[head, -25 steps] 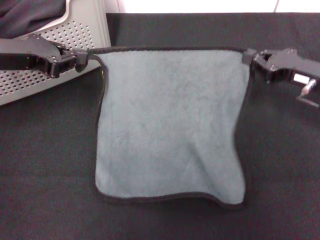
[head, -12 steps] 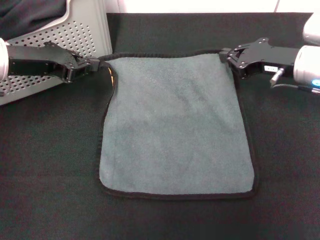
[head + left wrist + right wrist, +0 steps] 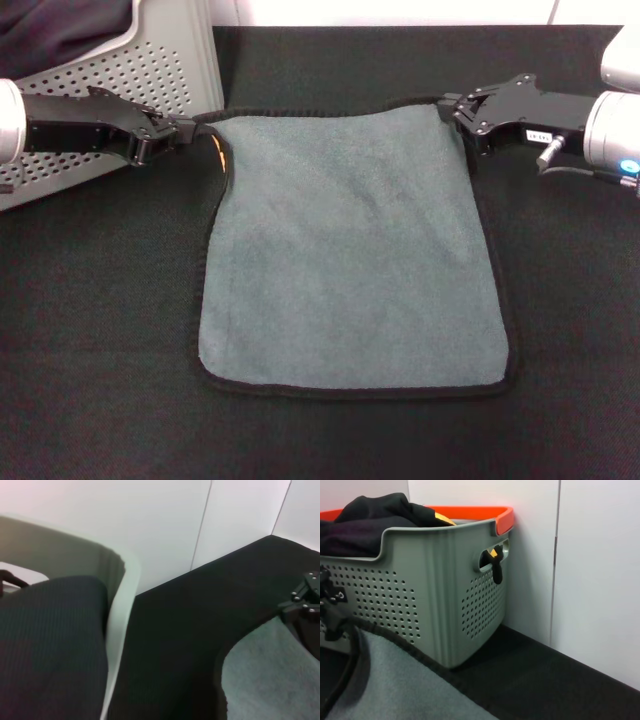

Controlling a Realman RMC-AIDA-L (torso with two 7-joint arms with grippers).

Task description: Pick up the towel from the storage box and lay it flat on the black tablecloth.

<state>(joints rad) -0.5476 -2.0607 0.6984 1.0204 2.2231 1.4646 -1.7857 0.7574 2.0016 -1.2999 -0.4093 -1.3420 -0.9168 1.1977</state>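
Left gripper (image 3: pixel 182 128): your fingers pinch the towel's upper-left corner, beside the storage box (image 3: pixel 150 60).
Right gripper (image 3: pixel 455 108): clamped on the upper-right corner.
Towel (image 3: pixel 350 260): grey-green side up, spread mid-frame on the black tablecloth (image 3: pixel 100 330), orange showing at one fold.

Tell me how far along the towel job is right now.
Done: the towel is out of the storage box, grey-green side up on the black tablecloth. In hand: left claw and right claw hold its far corners. Left: release them and flatten that edge.
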